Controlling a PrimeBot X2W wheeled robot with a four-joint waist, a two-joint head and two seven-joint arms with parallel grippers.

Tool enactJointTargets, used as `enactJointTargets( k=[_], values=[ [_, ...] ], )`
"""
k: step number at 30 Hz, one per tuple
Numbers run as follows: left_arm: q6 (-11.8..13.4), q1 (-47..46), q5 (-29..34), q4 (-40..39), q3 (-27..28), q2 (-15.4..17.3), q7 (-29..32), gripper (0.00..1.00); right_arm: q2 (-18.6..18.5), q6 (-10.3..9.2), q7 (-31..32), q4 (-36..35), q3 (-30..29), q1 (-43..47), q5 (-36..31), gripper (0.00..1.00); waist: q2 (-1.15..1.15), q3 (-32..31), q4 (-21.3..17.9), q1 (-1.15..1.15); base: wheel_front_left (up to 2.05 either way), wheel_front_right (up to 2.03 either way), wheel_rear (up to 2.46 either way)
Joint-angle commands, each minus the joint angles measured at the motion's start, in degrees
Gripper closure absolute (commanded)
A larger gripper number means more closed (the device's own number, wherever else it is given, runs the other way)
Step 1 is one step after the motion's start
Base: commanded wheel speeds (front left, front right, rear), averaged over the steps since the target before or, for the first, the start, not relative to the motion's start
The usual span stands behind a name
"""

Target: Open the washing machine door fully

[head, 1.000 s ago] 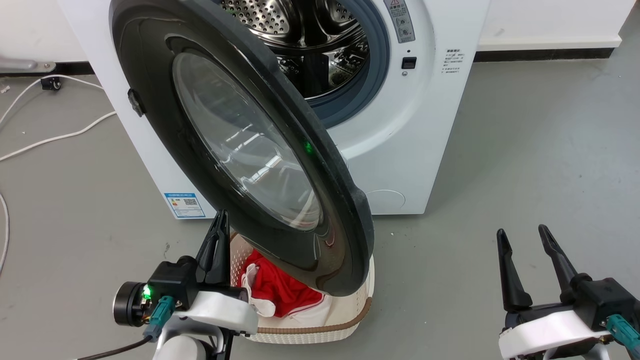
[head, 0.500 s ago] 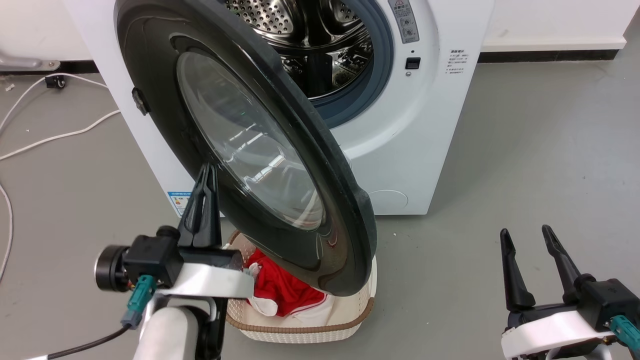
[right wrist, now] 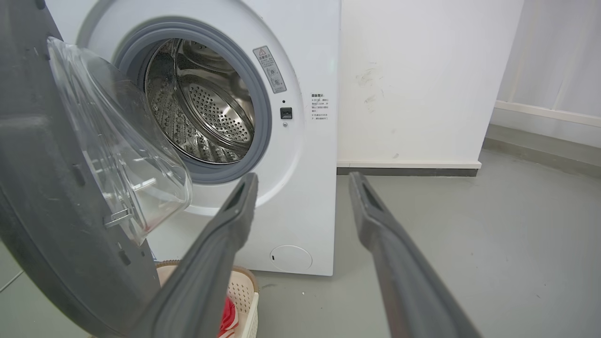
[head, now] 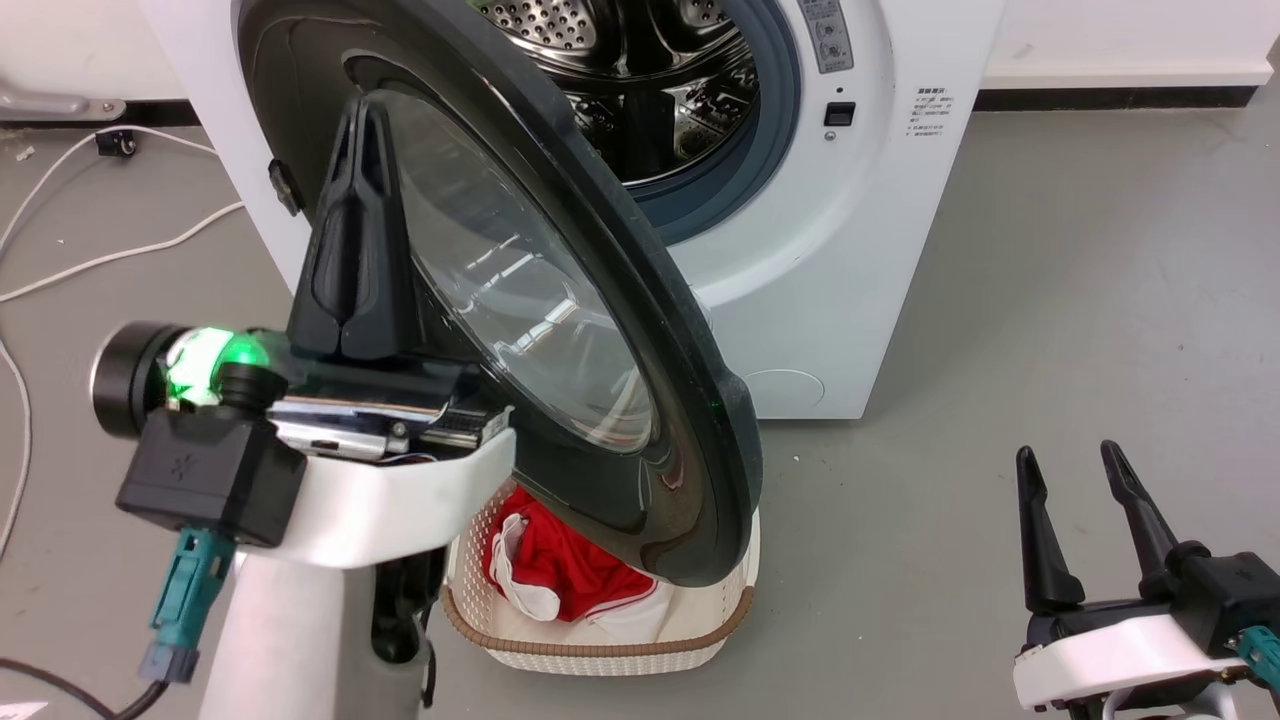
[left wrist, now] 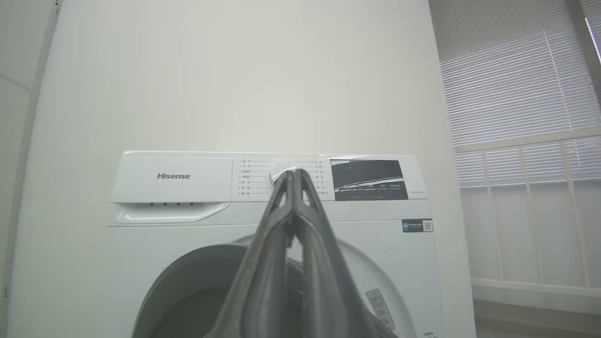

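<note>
One white washer (head: pixel 850 280) takes up the top centre of the head view, its steel drum (head: pixel 640 70) bare inside a grey gasket (head: pixel 775 130). Its door (head: pixel 690 380) stands roughly half open. Hinged at the upper left, it slants down across the middle of the frame. Its free edge hangs at the lower centre above a cream basket (head: pixel 600 655) of red cloth (head: pixel 560 575).

The door likely handles as a stiff, fairly heavy disc that swings only about its hinge, so a steady sideways push should carry it. Its glossy face looks slippery and offers nothing to pinch. The best hold is probably the thick rim near the free edge, farthest from the hinge. The window (head: pixel 520 300) seems the part to spare, being curved glass.

The door is a broad black disc, nearly as wide as the washer and shiny with pale reflections. In the right wrist view its inner side is matt grey, and the clear window bulges toward the drum.

The left gripper (head: pixel 362 108), fingers pressed together on nothing, rises at the left of the head view in front of the door's outer face; whether it touches cannot be told. The right gripper (head: pixel 1068 455) sits at the lower right, fingers spread and empty, well apart from the door.
</note>
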Motion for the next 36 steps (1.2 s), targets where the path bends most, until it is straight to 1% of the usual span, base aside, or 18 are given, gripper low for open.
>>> enactJointTargets(
  k=[1,5,11,15,20,24,29,36],
  values=[
    [0.3,-1.0,-0.1,-0.8,-0.5,0.0,-0.1,1.0,0.2,-0.04,0.0,0.0,-0.1,-0.3,0.2,0.0,0.0,0.0,0.0,-0.01,0.0,0.0,0.0],
    [-0.1,-2.8,-1.2,-3.5,-4.3,0.0,-0.1,1.0,0.2,-0.04,0.1,0.2,0.0,-0.1,0.6,0.0,0.0,-0.1,-0.1,-0.01,0.0,0.0,0.0],
    [-1.5,-3.1,-3.9,-2.8,-14.4,0.0,0.3,1.0,0.2,-0.04,0.5,-0.2,0.0,0.5,0.8,0.0,0.0,-0.5,-0.6,-0.01,0.0,0.0,0.0],
    [-2.6,-2.8,-6.4,-0.7,-21.7,0.0,2.4,1.0,0.2,-0.04,0.9,-0.5,-0.3,0.9,0.9,0.0,0.0,-0.4,-0.8,-0.01,0.0,0.0,0.0],
    [-4.1,-1.3,-9.4,4.1,-30.8,0.0,6.2,1.0,0.2,-0.04,1.1,-0.4,-0.4,1.2,1.2,0.0,0.0,-0.3,-1.0,-0.01,0.0,0.0,0.0],
    [-4.5,0.3,-11.3,8.7,-36.0,0.0,8.6,1.0,0.2,-0.04,1.1,-0.2,-0.3,1.3,1.5,0.0,0.0,-0.2,-1.2,-0.01,0.0,0.0,0.0],
    [-3.1,2.6,-11.9,14.0,-38.3,0.2,10.5,1.0,0.2,-0.04,1.2,0.0,-0.1,1.1,1.9,0.0,0.0,0.2,-1.3,-0.01,0.0,0.0,0.0],
    [-0.9,2.2,-11.6,20.3,-36.8,0.8,10.8,1.0,0.2,-0.04,1.1,0.4,0.0,-0.1,2.2,0.0,0.0,1.4,-1.5,-0.01,0.0,0.0,0.0]
  ],
)
